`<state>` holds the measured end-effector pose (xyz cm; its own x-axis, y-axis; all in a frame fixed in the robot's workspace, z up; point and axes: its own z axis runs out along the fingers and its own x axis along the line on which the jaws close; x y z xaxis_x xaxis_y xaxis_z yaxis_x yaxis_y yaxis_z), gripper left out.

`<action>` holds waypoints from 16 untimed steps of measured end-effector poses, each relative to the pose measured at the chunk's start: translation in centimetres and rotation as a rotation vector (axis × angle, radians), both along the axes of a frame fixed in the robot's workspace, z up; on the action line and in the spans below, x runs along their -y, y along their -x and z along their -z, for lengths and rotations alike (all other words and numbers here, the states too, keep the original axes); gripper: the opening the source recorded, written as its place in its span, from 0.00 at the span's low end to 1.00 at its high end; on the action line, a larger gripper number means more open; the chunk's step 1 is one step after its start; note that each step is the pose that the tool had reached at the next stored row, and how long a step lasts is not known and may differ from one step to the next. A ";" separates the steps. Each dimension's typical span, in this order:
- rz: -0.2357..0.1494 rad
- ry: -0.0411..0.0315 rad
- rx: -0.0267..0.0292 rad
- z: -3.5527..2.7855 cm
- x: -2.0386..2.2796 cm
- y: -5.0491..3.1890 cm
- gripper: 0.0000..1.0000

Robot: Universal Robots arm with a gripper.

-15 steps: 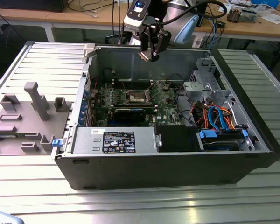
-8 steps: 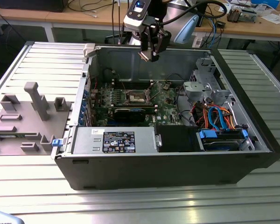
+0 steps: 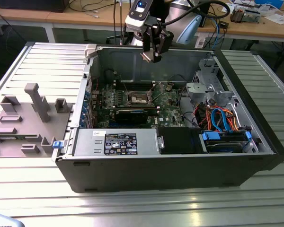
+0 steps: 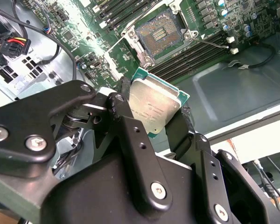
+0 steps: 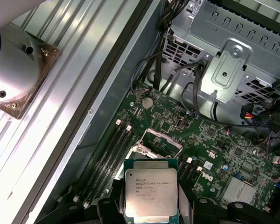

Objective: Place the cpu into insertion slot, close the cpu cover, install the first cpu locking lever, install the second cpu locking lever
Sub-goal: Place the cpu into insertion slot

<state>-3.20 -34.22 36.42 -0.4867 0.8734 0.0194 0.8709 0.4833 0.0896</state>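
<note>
Upper centre of the exterior view, the gripper [image 3: 152, 56] hung above an open computer case [image 3: 156, 172], fingers pinching the cpu [image 4: 154, 105]. Inside the case, the green motherboard [image 3: 170, 101] carried the insertion slot [image 3: 138, 98], contacts bare, well below the cpu.

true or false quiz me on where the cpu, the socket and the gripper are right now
1. The gripper holds the cpu. True.
2. The cpu sits in the insertion slot. False: the slot is empty with its contacts exposed, and the cpu is held above the board.
3. A round coin battery sits on the green motherboard. True.
4. The computer case is closed. False: it is open, with its inside in view.
</note>
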 end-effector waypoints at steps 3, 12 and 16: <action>0.002 0.0000 0.0000 0.00 0.00 0.00 0.55; 0.007 0.0000 0.0000 0.00 0.00 0.00 0.55; 0.009 0.0001 0.0000 0.00 0.00 0.00 0.55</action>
<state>-3.20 -34.22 36.42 -0.4787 0.8778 0.0193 0.8752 0.4753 0.0896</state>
